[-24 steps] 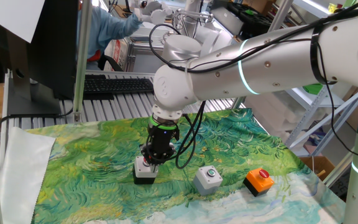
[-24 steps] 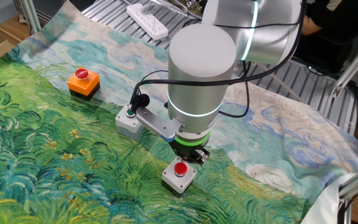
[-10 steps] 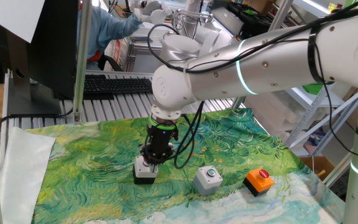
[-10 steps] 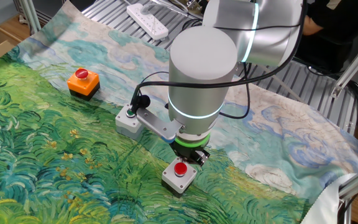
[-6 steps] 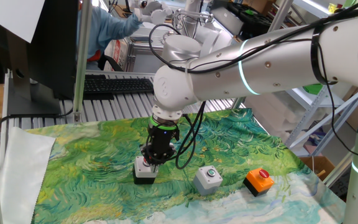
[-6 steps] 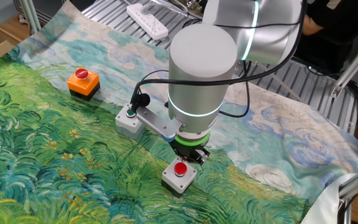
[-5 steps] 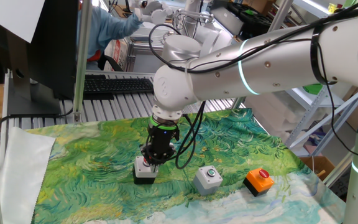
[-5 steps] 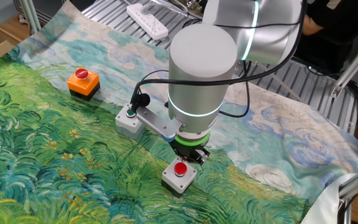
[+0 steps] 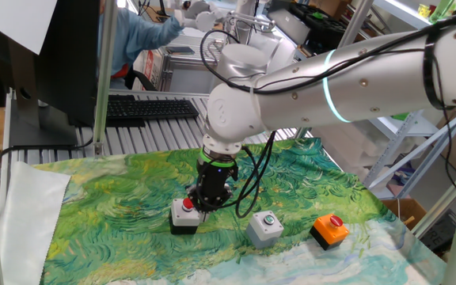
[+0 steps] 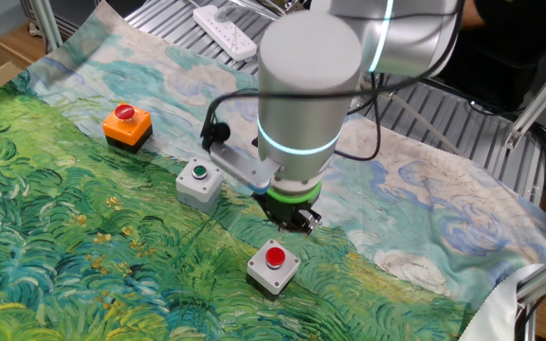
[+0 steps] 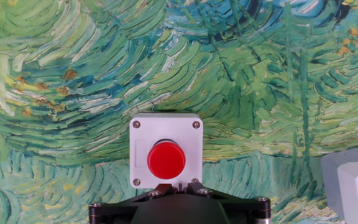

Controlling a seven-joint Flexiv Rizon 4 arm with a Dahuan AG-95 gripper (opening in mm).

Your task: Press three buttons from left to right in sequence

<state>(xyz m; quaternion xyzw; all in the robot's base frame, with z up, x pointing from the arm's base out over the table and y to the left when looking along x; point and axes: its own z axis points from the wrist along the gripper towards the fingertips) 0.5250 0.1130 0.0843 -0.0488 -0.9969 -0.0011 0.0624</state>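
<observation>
I see the white-topped square box with a round red button (image 10: 274,260) nearest on the swirly green painted cloth over the bench (image 10: 55,237), my empty end effector (image 10: 295,222) closed just beyond it, then the grey green-button box (image 10: 198,180) and the orange red-button box (image 10: 127,124) farther.

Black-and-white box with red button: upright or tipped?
Upright. The black-and-white box with red button sits flat on the painted cloth, button facing up; the hand view agrees.

A robotics lab: a white robot arm (image 9: 355,71) works over a worktop (image 9: 117,198) draped in a painted-landscape cloth, with a keyboard (image 9: 149,107), metal shelving (image 9: 418,134) and a power strip (image 10: 226,28) behind.
</observation>
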